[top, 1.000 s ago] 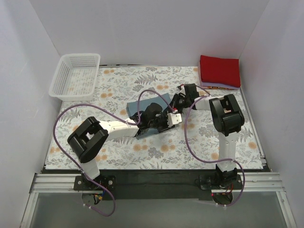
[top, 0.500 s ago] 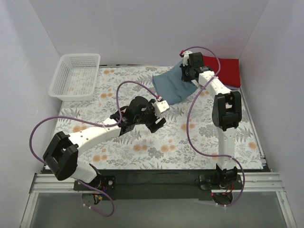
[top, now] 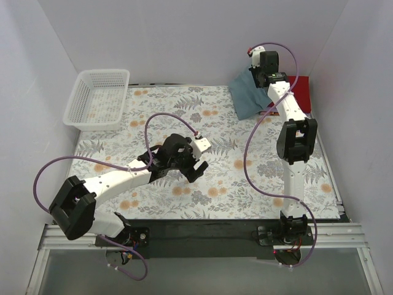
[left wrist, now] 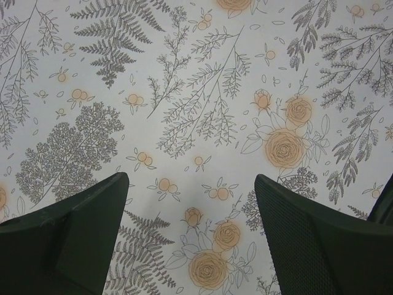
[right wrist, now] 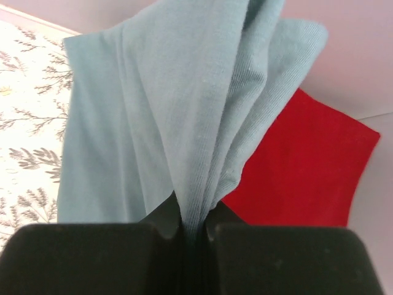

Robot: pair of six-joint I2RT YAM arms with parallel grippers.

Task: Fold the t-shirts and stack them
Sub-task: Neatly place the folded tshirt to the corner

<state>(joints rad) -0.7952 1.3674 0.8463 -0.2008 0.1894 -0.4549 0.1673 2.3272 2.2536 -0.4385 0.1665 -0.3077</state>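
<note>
Can't read any lettering on the arm housings from the top view, too small. Got the right gripper point(top: 258, 76) raised at the back right, closed tight on a bunched fold of the slate-blue shirt point(top: 248, 97). Confirmed from the right wrist: cloth squeezed into the thin slit between both fingers point(right wrist: 276, 258) and fanning out beyond them. Hanging off that pinch just in front of the folded red shirt point(top: 301, 91) in the back right corner, overlapping its left edge in both views. Compared with half a second back: lifted the blue cloth off the middle-back of the floral tablecloth point(top: 184, 107) and carried it further back and right, toward the red one. A full second back, had both grippers on it at the table centre. Also pulled the left gripper point(top: 194, 165) slightly nearer and leftward since then. Now over bare print at mid-table, well apart from the shirt, jaws spread wide with nothing between them; only flowers and ferns seen past the two fingers point(left wrist: 67, 243) on the left wrist view. Left the white mesh basket point(top: 78, 101) where it was, back left corner. Can't tell whether the shirt's lower tip touches the tablecloth or hangs clear. Can't see most of the red shirt from above, covered by the right arm and the hanging cloth; cut off by the gripper body at the bottom of the wrist view too. Can't make out sleeves or collar in the bunched blue fabric.
</note>
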